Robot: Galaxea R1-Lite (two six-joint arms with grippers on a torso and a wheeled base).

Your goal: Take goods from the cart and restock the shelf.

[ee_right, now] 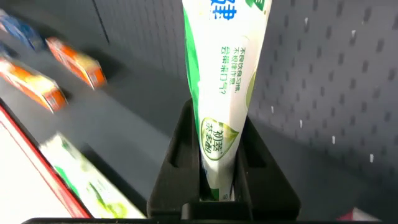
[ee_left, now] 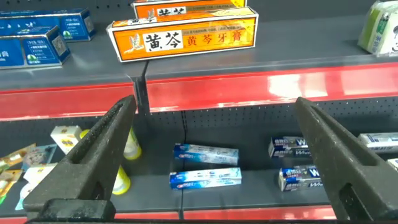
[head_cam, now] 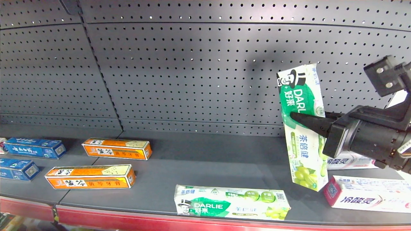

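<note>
**Second green box at the shelf, not yet laid down**

The grey shelf [head_cam: 205,160], backed by a pegboard panel [head_cam: 179,80] and edged in red, already carried a thin row of toothpaste cartons: two blue boxes [head_cam: 34,147] at the far left, two orange boxes [head_cam: 90,176] beside them, one green box lying flat [head_cam: 231,202] at the front lip, and two white-and-red boxes [head_cam: 369,194] at the right.

The right gripper [head_cam: 297,117] was clamped across the middle of another green box [head_cam: 301,93]. It held that box on end and slightly tilted, between the flat green one and the white-and-red ones. The box's lower corner was very close to the deck, though contact could not be made out.

The left gripper [ee_left: 214,106] hung with its jaws spread and nothing in them, facing the red edge and a lower shelf [ee_left: 205,168] below it.

By my reading, the restocking was partly done. The held box had yet to be set down and let go, and the wide bare stretch in the middle suggested more goods were due.
</note>
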